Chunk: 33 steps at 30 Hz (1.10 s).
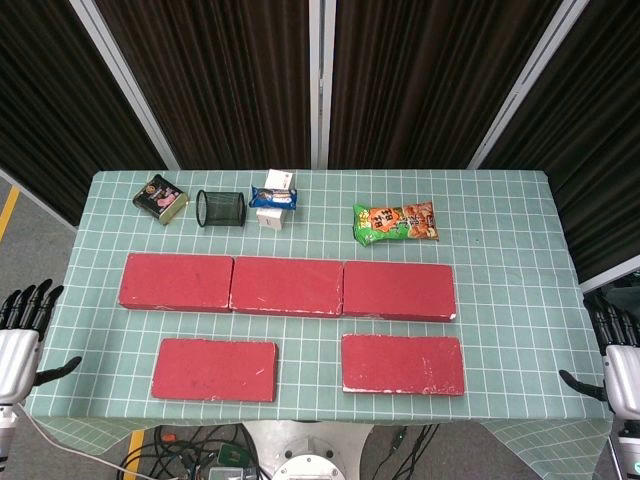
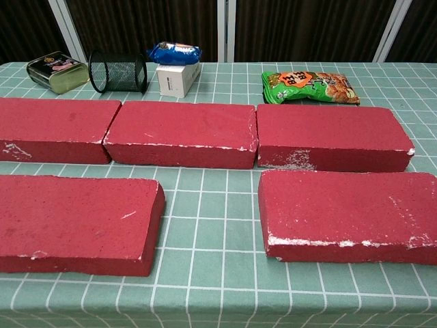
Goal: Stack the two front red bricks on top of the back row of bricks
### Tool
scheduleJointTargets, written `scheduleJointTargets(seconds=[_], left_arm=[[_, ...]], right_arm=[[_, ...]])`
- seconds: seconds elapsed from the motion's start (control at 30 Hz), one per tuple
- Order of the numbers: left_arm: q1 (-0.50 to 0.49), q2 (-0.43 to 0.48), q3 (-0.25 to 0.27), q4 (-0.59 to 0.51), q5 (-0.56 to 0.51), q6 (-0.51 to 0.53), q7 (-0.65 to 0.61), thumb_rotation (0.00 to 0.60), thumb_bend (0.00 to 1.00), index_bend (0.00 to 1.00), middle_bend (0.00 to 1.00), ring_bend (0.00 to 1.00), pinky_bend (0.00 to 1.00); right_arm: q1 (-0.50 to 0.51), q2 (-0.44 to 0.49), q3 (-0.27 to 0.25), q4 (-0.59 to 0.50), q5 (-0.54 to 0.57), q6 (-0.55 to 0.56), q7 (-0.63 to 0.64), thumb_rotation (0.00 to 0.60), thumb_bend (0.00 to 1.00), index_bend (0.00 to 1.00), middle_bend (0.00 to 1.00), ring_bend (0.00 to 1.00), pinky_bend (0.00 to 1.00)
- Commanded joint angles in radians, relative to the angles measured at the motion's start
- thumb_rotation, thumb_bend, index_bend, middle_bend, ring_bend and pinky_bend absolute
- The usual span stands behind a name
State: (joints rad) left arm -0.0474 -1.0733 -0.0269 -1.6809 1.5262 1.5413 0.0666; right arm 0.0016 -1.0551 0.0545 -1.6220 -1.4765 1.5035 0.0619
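My left hand (image 1: 22, 330) hangs off the table's (image 1: 520, 300) left edge, fingers spread, holding nothing. My right hand (image 1: 618, 360) is off the right edge, fingers apart, also empty. Two front bricks, left (image 1: 215, 369) and right (image 1: 402, 364), lie flat near me, well apart. Back row (image 1: 287, 286) of three sits end to end just beyond. Snack bag (image 1: 396, 222), mesh cup (image 1: 220, 208) and tin (image 1: 160, 197) along far side.

Three bricks lie end to end across the middle of the worktop (image 1: 510, 250) — left brick (image 1: 176, 282), middle brick (image 1: 287, 286), right brick (image 1: 399, 290). Before them, apart, lie two front bricks (image 1: 215, 369) (image 1: 402, 364). Behind the row, left to right: tin (image 1: 160, 196), mesh cup (image 1: 221, 209), box (image 1: 276, 199) with a packet (image 1: 274, 198) on it, snack bag (image 1: 396, 222).
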Motion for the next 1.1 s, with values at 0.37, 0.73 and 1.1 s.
scheduleJointTargets(seconds=[0.37, 0.73, 1.1], left_arm=[[-0.005, 0.011, 0.014, -0.017, 0.013, -0.022, -0.016, 0.600, 0.00, 0.06, 0.00, 0.00, 0.00], [-0.041, 0.037, 0.067, -0.108, 0.071, -0.117, -0.020, 0.600, 0.00, 0.06, 0.00, 0.00, 0.00], [-0.100, 0.053, 0.112, -0.180, 0.098, -0.250, -0.051, 0.600, 0.00, 0.06, 0.00, 0.00, 0.00]], right_arm=[[-0.001, -0.001, 0.002, 0.001, 0.001, 0.002, 0.004, 0.600, 0.00, 0.00, 0.00, 0.00, 0.00], [0.005, 0.020, 0.018, -0.009, 0.023, -0.007, 0.039, 0.600, 0.00, 0.00, 0.00, 0.00, 0.00], [0.009, 0.035, 0.016, -0.018, 0.002, 0.000, 0.031, 0.600, 0.00, 0.00, 0.00, 0.00, 0.00]])
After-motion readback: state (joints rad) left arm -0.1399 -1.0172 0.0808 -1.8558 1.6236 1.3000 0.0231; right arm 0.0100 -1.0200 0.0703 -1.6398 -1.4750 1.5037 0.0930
